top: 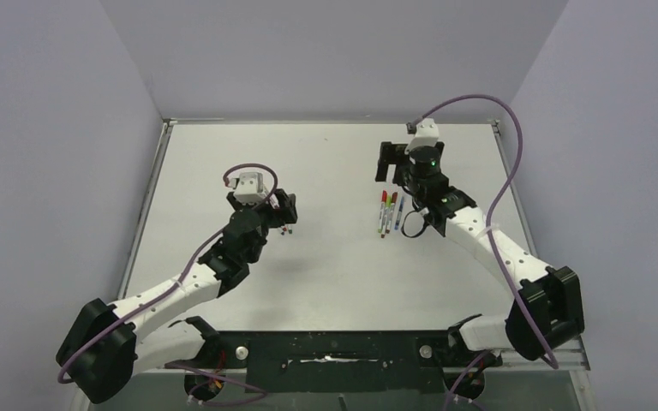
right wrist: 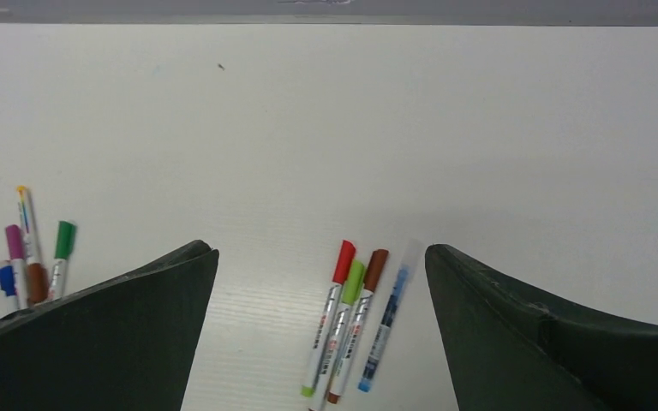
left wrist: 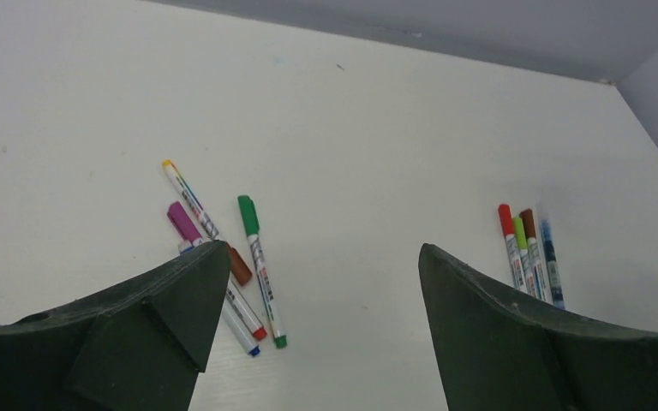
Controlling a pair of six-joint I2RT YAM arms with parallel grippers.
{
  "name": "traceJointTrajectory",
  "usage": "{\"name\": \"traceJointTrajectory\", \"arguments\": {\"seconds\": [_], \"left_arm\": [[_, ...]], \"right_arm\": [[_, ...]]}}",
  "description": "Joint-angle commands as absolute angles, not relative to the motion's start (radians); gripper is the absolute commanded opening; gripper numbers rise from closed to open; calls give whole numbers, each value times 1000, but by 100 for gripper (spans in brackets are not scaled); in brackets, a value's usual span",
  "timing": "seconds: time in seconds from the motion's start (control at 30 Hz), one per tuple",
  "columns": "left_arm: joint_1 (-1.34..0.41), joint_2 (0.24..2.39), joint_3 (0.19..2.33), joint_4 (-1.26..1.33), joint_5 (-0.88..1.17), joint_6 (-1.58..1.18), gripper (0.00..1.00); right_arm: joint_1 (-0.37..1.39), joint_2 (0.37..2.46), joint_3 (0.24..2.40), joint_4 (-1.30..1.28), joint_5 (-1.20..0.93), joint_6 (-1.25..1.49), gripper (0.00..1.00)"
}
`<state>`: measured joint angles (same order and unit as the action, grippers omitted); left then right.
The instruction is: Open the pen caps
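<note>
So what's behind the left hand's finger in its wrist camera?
That finger of the left hand hides the middle of the purple-capped pen and of the blue-capped pen; the green-capped pen shows whole. Anything else behind it can't be seen.

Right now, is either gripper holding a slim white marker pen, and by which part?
Nothing is held: left gripper and right gripper are both open, empty.

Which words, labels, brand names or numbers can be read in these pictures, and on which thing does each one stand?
No text can be read as words.
Four side-by-side pens: coloured print along the barrels, too blurred to read.
Scattered pens: print along the barrels, too small to read.
No other writing shows in any view.
</note>
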<state>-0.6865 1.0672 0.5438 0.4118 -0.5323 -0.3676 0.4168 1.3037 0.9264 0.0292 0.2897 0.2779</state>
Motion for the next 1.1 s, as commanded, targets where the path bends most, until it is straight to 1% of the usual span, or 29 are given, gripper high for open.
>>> {"name": "traceJointTrajectory", "arguments": {"seconds": [0.0,0.03,0.1,0.17,0.23,0.27,0.43,0.53,0.57,0.6,0.63,0.67,0.7,0.73,0.77,0.8,0.83,0.87,0.93,1.0,1.07], "left_arm": [[-683,1133,488,554,-355,-455,82],[-681,1151,471,582,-317,-442,82],[-678,1168,470,595,-193,-383,82],[-679,1146,476,577,-173,-378,82],[-674,1103,458,577,-141,-369,82],[-674,1088,449,565,-160,-383,82],[-671,1010,347,598,-331,-499,82],[-667,1016,332,630,-320,-520,82],[-667,1025,339,630,-305,-518,82],[-668,1038,343,638,-287,-516,82],[-668,1050,342,654,-266,-510,82],[-666,1065,341,671,-254,-506,82],[-667,1077,343,674,-251,-506,82],[-666,1086,348,669,-250,-506,82],[-666,1097,353,666,-248,-508,82],[-667,1103,356,663,-249,-513,82],[-667,1114,362,659,-253,-524,82],[-667,1127,372,643,-260,-535,82],[-666,1160,406,599,-259,-548,82],[-667,1194,441,570,-247,-538,82],[-668,1219,456,559,-229,-532,82]], "right_arm": [[413,1430,1162,-277,316,397,98],[403,1468,1193,-324,313,411,98],[376,1525,1202,-334,255,394,98],[352,1550,1173,-299,208,380,98],[317,1577,1150,-273,115,391,98],[306,1593,1141,-261,90,395,98],[266,1672,1113,-253,107,436,98],[263,1677,1105,-249,138,437,98],[261,1678,1103,-248,142,437,100],[258,1678,1102,-247,140,437,97],[256,1679,1100,-246,140,437,92],[255,1681,1095,-245,142,437,86],[253,1682,1090,-243,145,438,78],[253,1683,1084,-240,147,437,75],[252,1683,1081,-239,148,438,73],[251,1685,1079,-237,150,439,66],[251,1686,1076,-236,155,441,57],[249,1684,1073,-232,157,443,54],[240,1681,1062,-224,155,453,54],[231,1662,1045,-214,141,460,58],[230,1617,1020,-189,135,464,58]]}}
